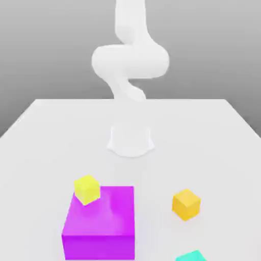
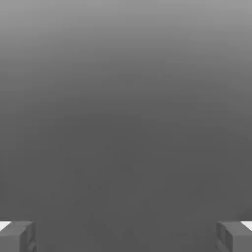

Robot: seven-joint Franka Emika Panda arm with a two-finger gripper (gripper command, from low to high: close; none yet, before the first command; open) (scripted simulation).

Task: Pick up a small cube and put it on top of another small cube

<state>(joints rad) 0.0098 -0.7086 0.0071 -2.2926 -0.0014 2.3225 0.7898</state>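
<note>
At the bottom edge of the exterior view, right of centre, I see the top of a teal cube (image 1: 190,256), cut by the frame. A little higher, in the lower left, stands a big magenta block (image 1: 100,224). A small yellow cube (image 1: 86,189) sits on the upper left corner of its top face, turned a bit against the edges of the block. In the lower right, well apart from the block, a small orange cube (image 1: 186,204) rests on the white table (image 1: 46,148), also turned at an angle.

Further back, near the centre of the frame, is the round white base of my arm (image 1: 130,140), and the arm rises from it, bends in the upper middle and goes out through the top edge.

In the hand view, my pincer (image 2: 126,236) is wide open: one grey finger (image 2: 17,236) is at the lower left corner, the other at the lower right corner, and nothing is between them. Behind them is only plain grey, so I judge that my hand is raised and looks away from the table.

I think the task is at its very beginning, the step of choosing and reaching for a cube. The next move, in my judgement, asks me to turn the hand downward, bring it above one small cube, probably the orange one because it lies free on the table, and match my fingers to its turned sides before I go down. Afterwards it must go on another small cube.
</note>
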